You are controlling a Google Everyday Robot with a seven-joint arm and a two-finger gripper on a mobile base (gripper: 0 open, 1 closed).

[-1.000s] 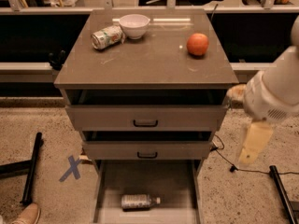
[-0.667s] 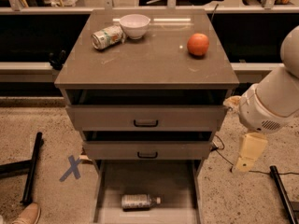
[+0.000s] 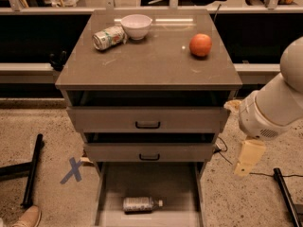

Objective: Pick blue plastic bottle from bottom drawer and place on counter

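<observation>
The blue plastic bottle (image 3: 141, 204) lies on its side near the front of the open bottom drawer (image 3: 165, 183), cap pointing right. The counter (image 3: 151, 63) is the cabinet's flat grey-brown top. My gripper (image 3: 248, 157) hangs from the white arm to the right of the cabinet, level with the middle drawer. It is above and to the right of the bottle, well apart from it, and holds nothing that I can see.
On the counter stand a dented drink can (image 3: 109, 37), a white bowl (image 3: 136, 26) and an orange (image 3: 200, 45). The two upper drawers (image 3: 147, 119) are slightly pulled out. A blue tape X (image 3: 73, 170), a black stand leg (image 3: 32, 169) and a black bar (image 3: 286, 195) are on the floor.
My arm and gripper have moved down and a little to the left beside the cabinet. The bottle and the things on the counter have not moved.
</observation>
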